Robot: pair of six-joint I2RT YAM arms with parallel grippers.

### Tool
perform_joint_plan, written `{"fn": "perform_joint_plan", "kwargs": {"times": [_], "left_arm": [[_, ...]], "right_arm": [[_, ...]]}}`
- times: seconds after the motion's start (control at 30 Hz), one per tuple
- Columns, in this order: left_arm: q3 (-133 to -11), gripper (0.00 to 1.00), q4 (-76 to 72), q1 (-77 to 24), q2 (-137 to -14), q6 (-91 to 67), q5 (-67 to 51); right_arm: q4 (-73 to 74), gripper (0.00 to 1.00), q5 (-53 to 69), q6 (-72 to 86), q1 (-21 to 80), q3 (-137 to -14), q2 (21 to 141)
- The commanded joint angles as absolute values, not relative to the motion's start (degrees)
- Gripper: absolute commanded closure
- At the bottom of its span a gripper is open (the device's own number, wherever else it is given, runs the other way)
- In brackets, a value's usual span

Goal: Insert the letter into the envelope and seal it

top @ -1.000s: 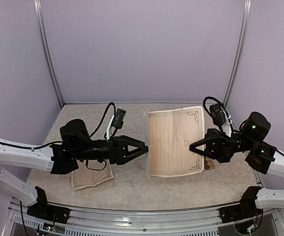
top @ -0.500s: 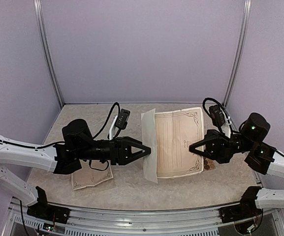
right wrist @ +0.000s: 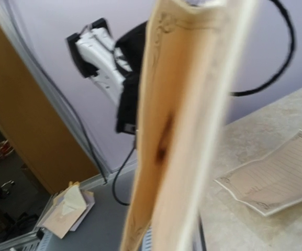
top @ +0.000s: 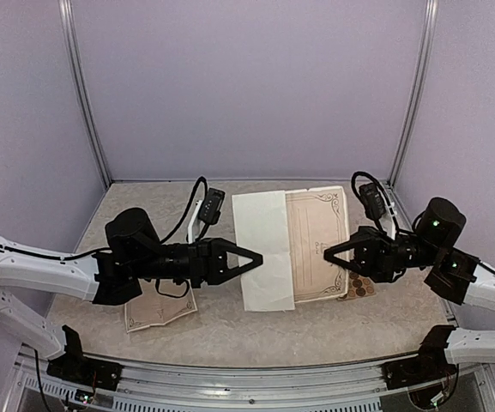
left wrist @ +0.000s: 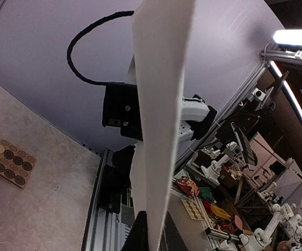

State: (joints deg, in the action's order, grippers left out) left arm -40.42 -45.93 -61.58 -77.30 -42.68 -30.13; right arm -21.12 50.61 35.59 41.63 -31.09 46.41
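The letter is held above the table, its left half folded over white, the left gripper seemingly pinching that edge, the right gripper clamped on the opposite edge.

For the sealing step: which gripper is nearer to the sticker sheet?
Right. The right gripper is on the same side as the sticker sheet; the left gripper is at the opposite edge of the letter.

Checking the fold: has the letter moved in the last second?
Yes. The letter has its left half turned over, white back up; its right edge shifted left, uncovering more of the sticker sheet.
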Motion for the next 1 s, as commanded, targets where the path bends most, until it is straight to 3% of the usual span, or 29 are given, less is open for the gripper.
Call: {"fn": "perform_joint_plan", "kwargs": {"times": [0.0, 0.3, 0.7, 0.83, 0.97], "left_arm": [[-40.30, 0.97, -43.67, -62.66, -75.88, -39.94, -26.54], [-40.98, 1.00, -33.78, -65.77, -74.04, -33.74, -9.12], [-44.70, 1.00, -24.59, -67.51, -76.90, -35.77, 6.51], [-46.65, 1.00, -23.25, -67.18, -78.15, -35.19, 6.38], [-46.26, 1.00, -23.07, -63.40, -77.66, -36.41, 2.25]], "right_arm": [[-17.32, 1.00, 45.39, 34.59, 42.53, -32.08, 46.82], [-7.50, 1.00, 33.72, 32.71, 42.51, -35.38, 49.51], [-9.84, 1.00, 33.05, 33.48, 45.00, -36.32, 54.59], [-10.10, 0.78, 31.19, 33.81, 45.59, -37.44, 55.56], [-8.51, 0.31, 20.92, 33.15, 45.51, -39.68, 54.50]]}}
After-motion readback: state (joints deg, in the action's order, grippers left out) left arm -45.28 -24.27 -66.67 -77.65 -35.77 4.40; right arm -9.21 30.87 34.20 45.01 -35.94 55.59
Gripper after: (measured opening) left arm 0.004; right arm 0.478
